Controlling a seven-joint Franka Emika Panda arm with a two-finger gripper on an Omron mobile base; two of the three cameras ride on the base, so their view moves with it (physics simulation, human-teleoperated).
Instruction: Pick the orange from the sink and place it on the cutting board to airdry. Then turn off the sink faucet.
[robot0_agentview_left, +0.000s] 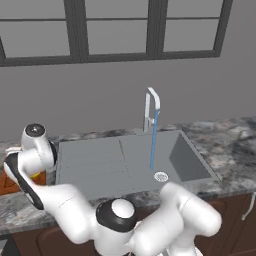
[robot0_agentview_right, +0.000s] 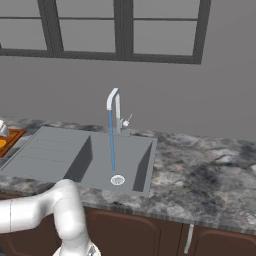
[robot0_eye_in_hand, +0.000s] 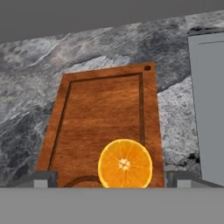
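Looking like a home kitchen: grey sink (robot0_agentview_right: 55, 150) sitting sunk in a marbled stone table (robot0_agentview_right: 210, 175), faucet (robot0_agentview_right: 116, 107) running water at 12 o'clock of the basin, dark-framed window (robot0_agentview_right: 125, 30) spanning the wall above, brown cabinet doors (robot0_agentview_right: 150, 235) showing below, wooden cutting board (robot0_eye_in_hand: 105, 113) lying nearby.

No readable text, labels, brands, numbers or signs anywhere. Cutting board (robot0_eye_in_hand: 105, 118): plain wood grain, no marking. Orange (robot0_eye_in_hand: 125, 163): cut face only, no sticker. Sink (robot0_agentview_right: 60, 155) and faucet (robot0_agentview_right: 116, 107): no lettering or symbols. Desk (robot0_agentview_right: 210, 175): marbled pattern only. Window (robot0_agentview_left: 115, 30) and wall: blank.
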